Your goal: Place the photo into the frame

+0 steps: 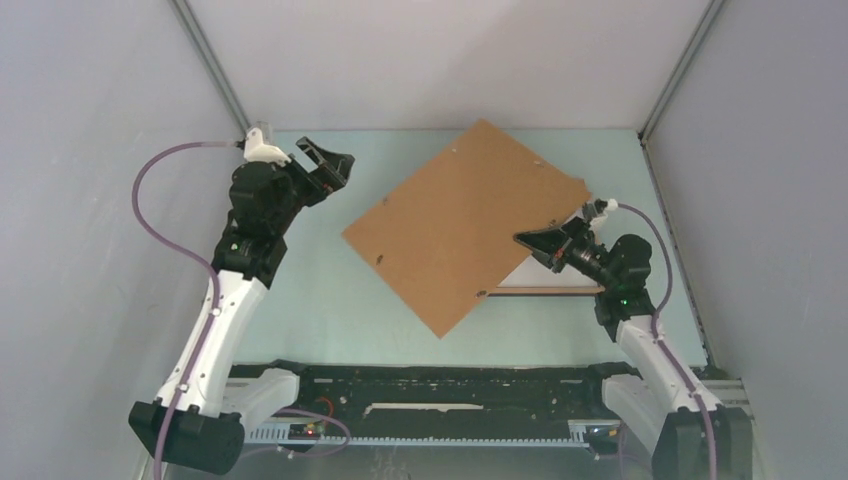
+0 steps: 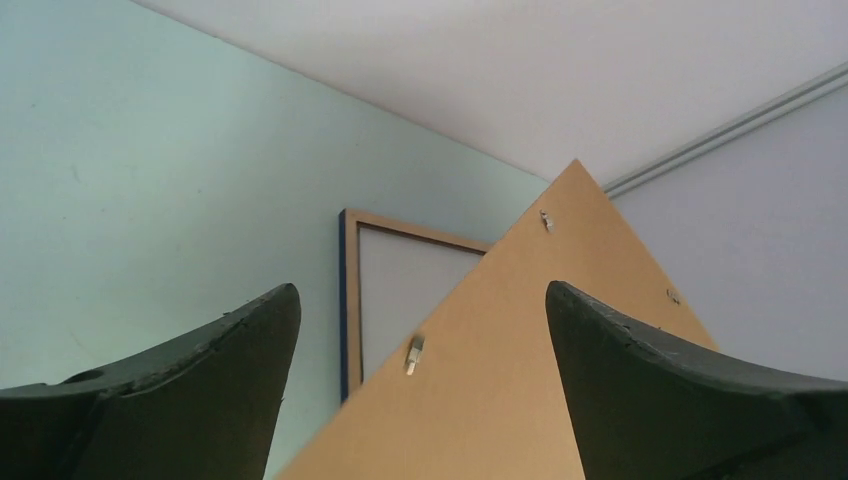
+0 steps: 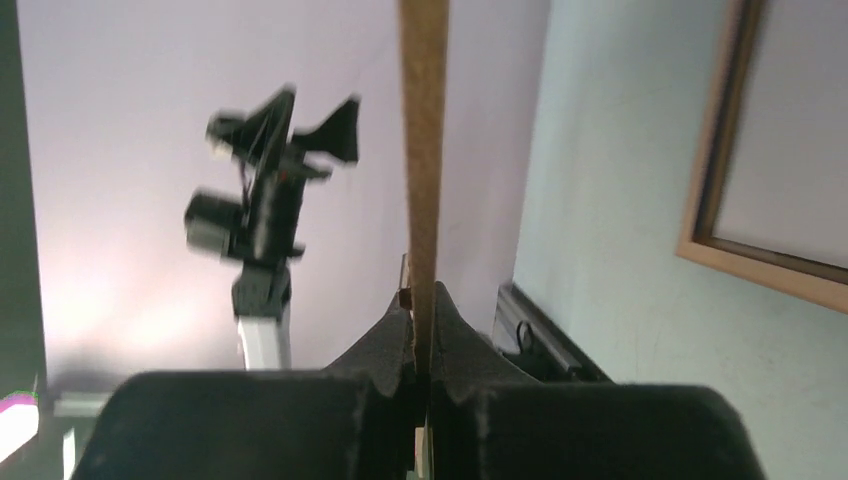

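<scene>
Starting at your left, the left claw hangs over the pale green desk with its two fingers spread wide and nothing between them. It sits near the upper-left edge of the plain brown backing board and well apart from the frame. In its own camera the board rises beyond the spread fingers and touches neither.

Moving to the middle, the board is turned like a diamond, with small metal tabs dotted along its edges.

Further right, your right claw is clamped tight on the board's right edge. Its wrist camera shows the thin brown edge pinched between the two black fingers, with the board lifted off the desk on that side.

The frame lies flat on the desk beneath the board's right corner, just below the right claw. From above only its near light-wood rail and a strip of white inside it show. The left wrist view adds a navy outer edge beside the light-wood face, the board covering most of it. Whether that white surface is the photo's back or the bare pane, you cannot tell.
</scene>
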Tool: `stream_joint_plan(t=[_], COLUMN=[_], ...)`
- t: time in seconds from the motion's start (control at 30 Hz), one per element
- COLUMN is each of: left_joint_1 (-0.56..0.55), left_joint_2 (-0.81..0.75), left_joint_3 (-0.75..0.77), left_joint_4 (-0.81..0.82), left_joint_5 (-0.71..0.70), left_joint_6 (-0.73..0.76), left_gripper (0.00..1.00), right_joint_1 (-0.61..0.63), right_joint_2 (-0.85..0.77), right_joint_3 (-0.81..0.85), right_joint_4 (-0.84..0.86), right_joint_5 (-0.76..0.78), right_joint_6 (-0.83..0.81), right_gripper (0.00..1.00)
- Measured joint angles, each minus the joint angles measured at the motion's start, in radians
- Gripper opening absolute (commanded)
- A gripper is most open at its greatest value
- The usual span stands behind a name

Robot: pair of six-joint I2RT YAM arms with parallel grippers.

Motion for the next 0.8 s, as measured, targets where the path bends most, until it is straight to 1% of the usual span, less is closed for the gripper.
stream_joint_plan(t=[0.13, 0.23, 0.33, 0.5, 0.57, 0.67, 0.8], left_joint_1=[-0.001, -0.013, -0.04, -0.084, -0.103, -0.129, -0.139], left_joint_2=[-0.03, -0.025, 0.002, 0.048, 0.076, 0.136, 0.22], left_joint_3=[-0.056, -0.113, -0.156, -0.203, -0.216, -0.233, -0.266], left_joint_4=[0.005, 0.025, 0.03, 0.073, 0.101, 0.161, 0.229], left_joint_5=[-0.011, 0.001, 0.02, 0.048, 0.067, 0.107, 0.172], left_joint_6=[0.03, 0.043, 0.051, 0.041, 0.032, 0.003, -0.05], left_gripper=[0.98, 0.99, 1.0, 0.99, 0.96, 0.86, 0.82], right_joint_1=[-0.042, -0.053, -0.056, -0.057, -0.057, -0.06, -0.064], right_joint_2=[-0.082, -0.118, -0.144, -0.163, -0.161, -0.127, -0.057], right_joint_3=[-0.013, -0.017, -0.036, -0.102, -0.131, -0.155, -0.161], right_joint_4=[-0.214, -0.322, -0.383, -0.426, -0.423, -0.409, -0.338], right_joint_5=[0.14, 0.251, 0.36, 0.526, 0.573, 0.626, 0.637], right_joint_6=[-0.014, -0.017, -0.014, 0.004, 0.011, 0.012, 0.02], right_gripper=[0.0, 0.0, 0.0, 0.0, 0.0, 0.0, 0.0])
